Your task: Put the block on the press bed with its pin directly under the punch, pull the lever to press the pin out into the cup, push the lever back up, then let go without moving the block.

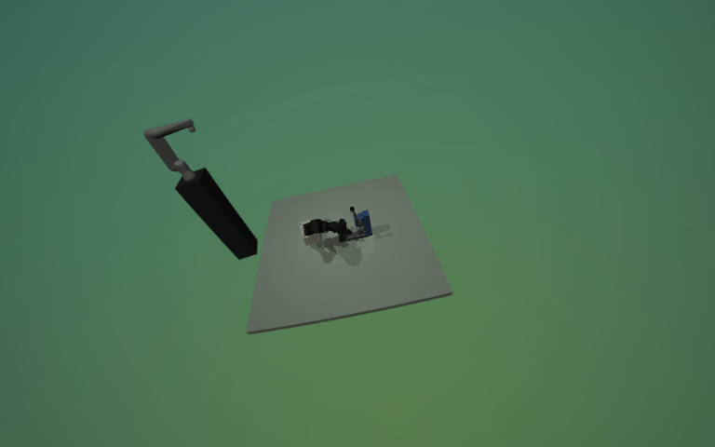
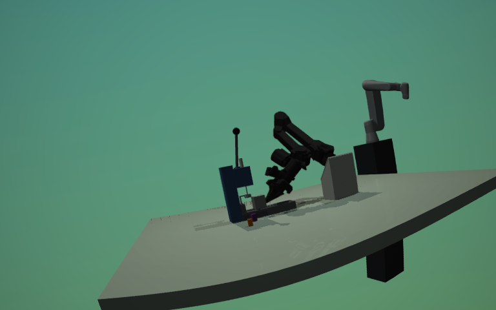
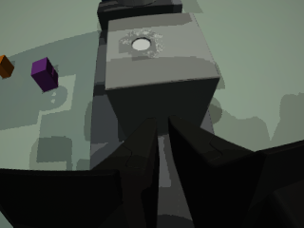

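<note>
Nearby, purple and orange blocks sit beside the press. The clenched, empty hand is before it.

From here, the grey table carries a dark rail beneath the claw, a blue press frame ahead of it, purple and orange pieces ahead to its left, and a pale base behind.
</note>
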